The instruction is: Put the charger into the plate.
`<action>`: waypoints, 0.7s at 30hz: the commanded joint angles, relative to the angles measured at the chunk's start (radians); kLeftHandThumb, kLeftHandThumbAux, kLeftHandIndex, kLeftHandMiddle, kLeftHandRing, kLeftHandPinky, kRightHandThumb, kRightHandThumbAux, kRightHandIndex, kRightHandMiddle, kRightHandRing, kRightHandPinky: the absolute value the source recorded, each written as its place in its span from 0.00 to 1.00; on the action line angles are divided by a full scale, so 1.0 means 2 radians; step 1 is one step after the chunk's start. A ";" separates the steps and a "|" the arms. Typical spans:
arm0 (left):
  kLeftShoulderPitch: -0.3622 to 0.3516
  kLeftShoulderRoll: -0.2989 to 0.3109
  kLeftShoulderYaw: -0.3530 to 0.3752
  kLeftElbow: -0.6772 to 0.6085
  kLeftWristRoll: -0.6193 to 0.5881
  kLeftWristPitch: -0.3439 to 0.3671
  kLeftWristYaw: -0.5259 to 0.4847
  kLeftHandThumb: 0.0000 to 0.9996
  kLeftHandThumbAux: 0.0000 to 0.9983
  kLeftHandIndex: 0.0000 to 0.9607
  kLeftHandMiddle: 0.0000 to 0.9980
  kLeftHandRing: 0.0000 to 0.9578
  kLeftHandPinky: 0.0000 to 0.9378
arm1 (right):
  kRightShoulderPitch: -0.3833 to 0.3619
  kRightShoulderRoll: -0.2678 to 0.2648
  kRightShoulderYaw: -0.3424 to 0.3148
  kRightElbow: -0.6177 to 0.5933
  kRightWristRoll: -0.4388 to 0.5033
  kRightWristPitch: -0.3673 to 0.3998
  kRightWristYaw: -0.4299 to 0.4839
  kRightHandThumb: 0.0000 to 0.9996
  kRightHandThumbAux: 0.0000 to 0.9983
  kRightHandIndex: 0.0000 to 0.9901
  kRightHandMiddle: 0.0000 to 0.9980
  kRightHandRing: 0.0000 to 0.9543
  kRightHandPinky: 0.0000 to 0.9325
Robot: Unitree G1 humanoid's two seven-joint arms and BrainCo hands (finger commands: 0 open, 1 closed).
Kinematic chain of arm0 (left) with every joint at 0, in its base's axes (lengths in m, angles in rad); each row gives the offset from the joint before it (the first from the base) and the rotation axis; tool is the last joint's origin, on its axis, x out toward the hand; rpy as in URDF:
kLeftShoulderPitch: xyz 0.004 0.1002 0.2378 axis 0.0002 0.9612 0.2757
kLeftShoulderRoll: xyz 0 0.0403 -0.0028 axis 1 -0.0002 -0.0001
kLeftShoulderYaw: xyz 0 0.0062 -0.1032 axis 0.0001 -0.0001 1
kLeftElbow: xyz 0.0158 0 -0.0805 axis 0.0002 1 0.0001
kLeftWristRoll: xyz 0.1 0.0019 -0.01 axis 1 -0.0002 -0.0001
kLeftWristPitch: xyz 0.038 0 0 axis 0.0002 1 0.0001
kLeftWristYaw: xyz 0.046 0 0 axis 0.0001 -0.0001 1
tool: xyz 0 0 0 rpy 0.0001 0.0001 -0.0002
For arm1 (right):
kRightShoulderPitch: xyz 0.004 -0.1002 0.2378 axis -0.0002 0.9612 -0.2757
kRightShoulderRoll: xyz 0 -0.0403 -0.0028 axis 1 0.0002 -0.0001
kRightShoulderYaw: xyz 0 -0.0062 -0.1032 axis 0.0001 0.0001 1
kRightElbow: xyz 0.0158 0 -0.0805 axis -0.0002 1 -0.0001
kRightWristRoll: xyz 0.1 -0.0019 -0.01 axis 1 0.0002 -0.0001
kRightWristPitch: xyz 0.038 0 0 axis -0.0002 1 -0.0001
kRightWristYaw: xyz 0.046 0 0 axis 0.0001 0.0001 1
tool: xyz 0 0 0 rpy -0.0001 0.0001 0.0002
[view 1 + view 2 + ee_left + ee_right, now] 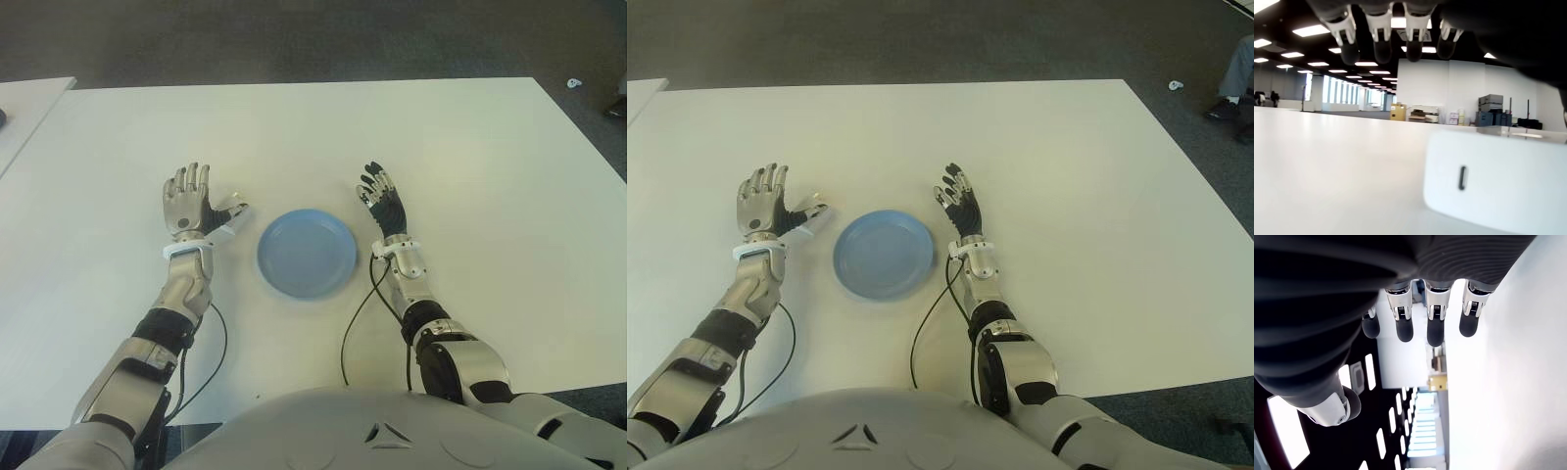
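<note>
Flanking the empty plate [307, 254], both hands spread released fingers; charger [1498, 181] beside left hand [188, 204].

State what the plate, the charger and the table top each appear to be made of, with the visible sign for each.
Plate: probably matte plastic or melamine, uniform pale blue without glare; glazed ceramic is possible.
Charger: likely smooth white moulded plastic, with rounded corners and a small slot-shaped port.
Table: seemingly white laminate or coated board, flat, with a soft sheen.
</note>
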 commanded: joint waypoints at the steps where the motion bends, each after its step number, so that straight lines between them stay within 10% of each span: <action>1: -0.003 -0.001 -0.010 0.013 0.006 0.023 -0.038 0.09 0.41 0.00 0.00 0.00 0.00 | 0.061 -0.003 -0.006 0.038 0.005 0.027 -0.003 0.18 0.64 0.03 0.11 0.11 0.12; 21: -0.047 0.034 0.006 0.044 -0.011 0.015 -0.057 0.02 0.34 0.00 0.00 0.00 0.00 | 0.063 0.001 -0.005 0.039 0.005 0.016 -0.005 0.18 0.63 0.03 0.11 0.11 0.12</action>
